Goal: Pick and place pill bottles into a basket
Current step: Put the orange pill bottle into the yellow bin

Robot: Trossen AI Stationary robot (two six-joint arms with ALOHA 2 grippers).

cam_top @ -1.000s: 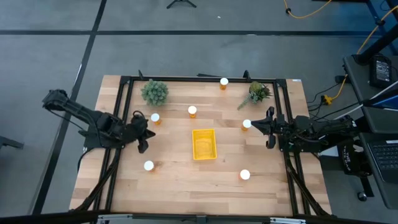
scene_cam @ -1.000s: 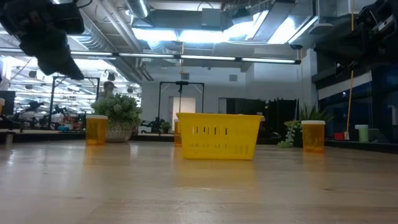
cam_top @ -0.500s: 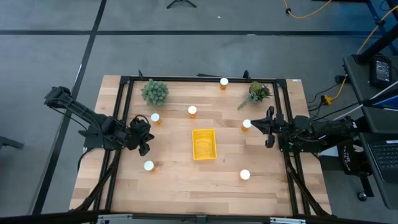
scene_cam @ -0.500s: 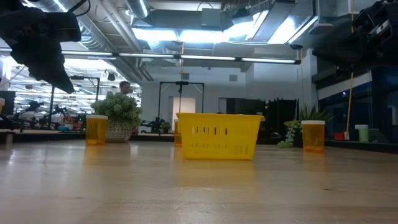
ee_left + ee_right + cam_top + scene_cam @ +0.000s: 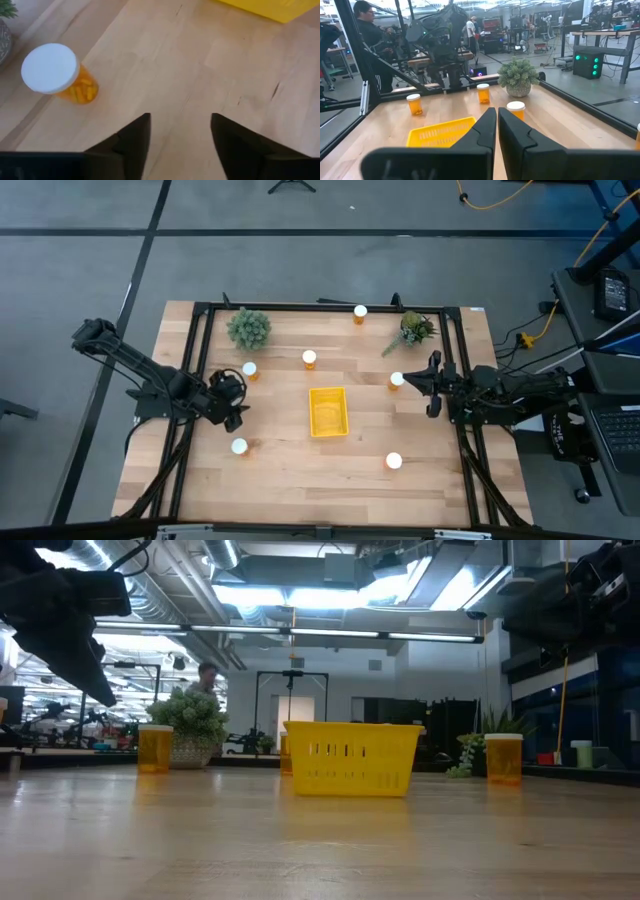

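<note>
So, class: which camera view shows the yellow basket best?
The high view: the whole basket shows from above, open top in full. The low view shows only one slotted side wall, the right wrist view has it partly behind that end effector, and the left wrist view catches just a corner.

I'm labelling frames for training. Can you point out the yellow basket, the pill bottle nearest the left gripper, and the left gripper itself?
basket (image 5: 329, 412): high view, on its floor.
pill bottle (image 5: 50, 67): left wrist view, on its white cap.
left gripper (image 5: 180, 131): left wrist view, midway between its open fingertips.
</note>
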